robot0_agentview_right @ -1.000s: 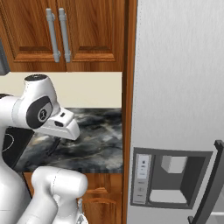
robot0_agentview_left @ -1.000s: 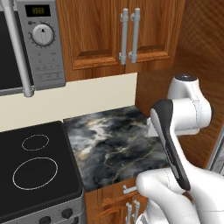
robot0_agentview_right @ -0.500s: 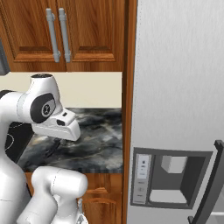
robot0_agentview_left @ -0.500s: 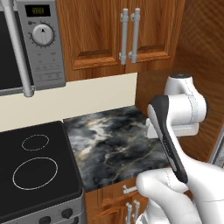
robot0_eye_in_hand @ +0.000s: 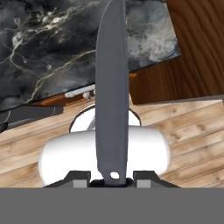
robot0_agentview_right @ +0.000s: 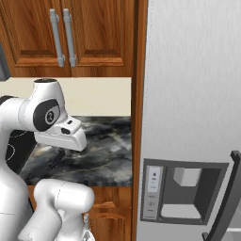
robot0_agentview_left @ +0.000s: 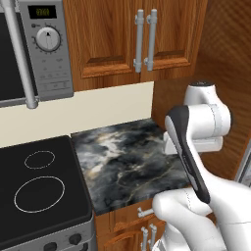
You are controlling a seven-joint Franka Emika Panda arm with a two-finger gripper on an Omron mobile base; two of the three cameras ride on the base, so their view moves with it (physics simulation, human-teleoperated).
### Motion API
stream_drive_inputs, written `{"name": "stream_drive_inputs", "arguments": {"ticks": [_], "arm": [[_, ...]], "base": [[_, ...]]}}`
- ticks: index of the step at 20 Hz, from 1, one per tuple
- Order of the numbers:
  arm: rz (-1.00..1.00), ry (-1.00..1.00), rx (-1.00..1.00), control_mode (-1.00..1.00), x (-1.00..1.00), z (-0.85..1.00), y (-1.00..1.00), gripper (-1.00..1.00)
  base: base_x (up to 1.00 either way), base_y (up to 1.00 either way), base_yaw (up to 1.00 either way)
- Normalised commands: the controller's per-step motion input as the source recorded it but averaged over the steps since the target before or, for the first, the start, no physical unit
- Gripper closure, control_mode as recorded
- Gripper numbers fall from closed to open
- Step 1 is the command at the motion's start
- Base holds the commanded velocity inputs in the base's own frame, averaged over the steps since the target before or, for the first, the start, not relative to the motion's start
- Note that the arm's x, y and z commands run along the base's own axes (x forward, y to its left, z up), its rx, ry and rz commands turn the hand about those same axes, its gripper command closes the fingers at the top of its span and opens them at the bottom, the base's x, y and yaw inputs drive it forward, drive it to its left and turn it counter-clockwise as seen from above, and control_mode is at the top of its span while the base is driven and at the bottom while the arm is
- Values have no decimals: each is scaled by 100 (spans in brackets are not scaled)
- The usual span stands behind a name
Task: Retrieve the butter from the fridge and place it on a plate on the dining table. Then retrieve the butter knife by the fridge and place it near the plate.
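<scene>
Gripping the grey knife (robot0_eye_in_hand: 112,87) by its holed end, the hand (robot0_eye_in_hand: 109,177) points the blade toward twelve o'clock, over the marbled counter (robot0_eye_in_hand: 43,48).

Even, bright rendered light, soft shadows, no glare; every view slightly soft and pixelated.

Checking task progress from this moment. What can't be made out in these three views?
- Gripper, hand view: the grey band cuts off the finger bases; the tips flank the butter knife.
- Fridge, right base view: cut off by the frame edges, a door open, but its contents are hidden.
- Counter, left base view: the arm hides its right edge.
</scene>
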Motion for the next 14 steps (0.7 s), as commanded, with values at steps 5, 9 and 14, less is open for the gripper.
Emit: {"name": "stream_drive_inputs", "arguments": {"ticks": [5,9,14], "arm": [[0,0,0,100,-4,0,0,100],[0,0,0,100,0,0,0,100],[0,0,0,100,0,0,0,100]], "base": [[-38,0,0],[-69,4,0],[-55,18,3]]}}
